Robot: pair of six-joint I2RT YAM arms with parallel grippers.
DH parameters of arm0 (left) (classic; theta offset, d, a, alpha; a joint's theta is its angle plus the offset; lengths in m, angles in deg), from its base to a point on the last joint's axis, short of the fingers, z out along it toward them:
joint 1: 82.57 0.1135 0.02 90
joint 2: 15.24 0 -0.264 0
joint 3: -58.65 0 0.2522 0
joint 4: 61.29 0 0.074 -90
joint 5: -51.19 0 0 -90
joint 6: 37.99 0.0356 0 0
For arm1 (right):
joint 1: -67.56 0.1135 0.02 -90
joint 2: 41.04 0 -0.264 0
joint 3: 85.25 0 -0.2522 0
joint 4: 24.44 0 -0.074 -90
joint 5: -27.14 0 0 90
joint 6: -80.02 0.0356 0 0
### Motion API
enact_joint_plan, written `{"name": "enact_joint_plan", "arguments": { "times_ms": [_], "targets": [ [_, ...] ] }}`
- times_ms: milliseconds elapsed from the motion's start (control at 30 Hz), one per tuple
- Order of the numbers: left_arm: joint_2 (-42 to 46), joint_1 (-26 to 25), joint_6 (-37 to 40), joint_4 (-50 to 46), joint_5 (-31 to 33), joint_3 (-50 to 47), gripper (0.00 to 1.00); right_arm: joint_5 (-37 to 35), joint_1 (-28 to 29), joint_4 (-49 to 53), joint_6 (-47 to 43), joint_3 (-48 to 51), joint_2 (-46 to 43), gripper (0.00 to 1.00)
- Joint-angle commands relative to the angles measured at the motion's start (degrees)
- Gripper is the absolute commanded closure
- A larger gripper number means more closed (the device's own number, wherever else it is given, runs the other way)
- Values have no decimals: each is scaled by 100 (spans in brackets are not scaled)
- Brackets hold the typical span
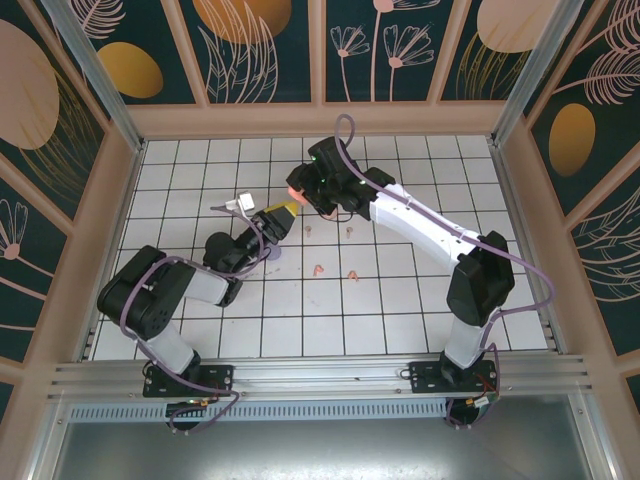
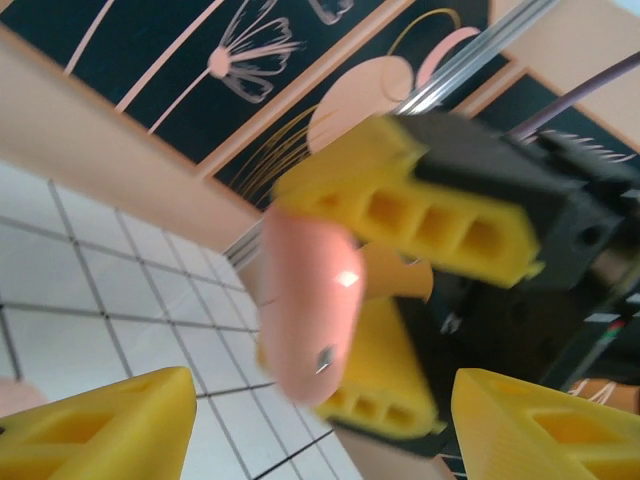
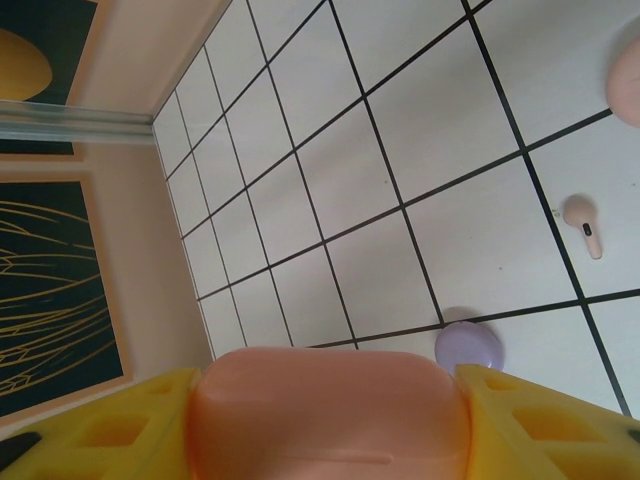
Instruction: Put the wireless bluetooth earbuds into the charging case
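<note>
My right gripper is shut on a peach-pink charging case, held above the tiled floor. In the right wrist view that case fills the gap between the yellow fingers, lid down. My left gripper points at it from the left, jaws open and empty. In the left wrist view the case hangs just ahead of my left gripper, clamped by the right arm's fingers. Several earbuds lie loose on the tiles: two pale ones and two coral ones. One pale pink earbud lies below.
A lilac case sits on the floor under the left wrist. A pink case shows at the right edge of the right wrist view. A small white camera sits on the left arm's wrist. Wooden walls ring the floor.
</note>
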Motion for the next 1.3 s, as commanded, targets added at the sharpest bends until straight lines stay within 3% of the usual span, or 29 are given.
{"name": "enact_joint_plan", "arguments": {
  "times_ms": [0,467,733,1100,1267],
  "targets": [
    [168,-29,294,231,99,216,31,-103,90,14,-3,-42,-146,53],
    [-88,-29,234,219,-13,478,47,-90,196,-15,3,-57,-223,52],
    [-208,-33,244,209,2,478,49,-103,218,-21,14,-97,-227,53],
    [-391,-33,261,210,11,551,66,-56,235,-55,23,-82,-249,53],
    [-447,-37,232,218,-20,610,68,-42,244,-69,22,-58,-268,53]
  ]
}}
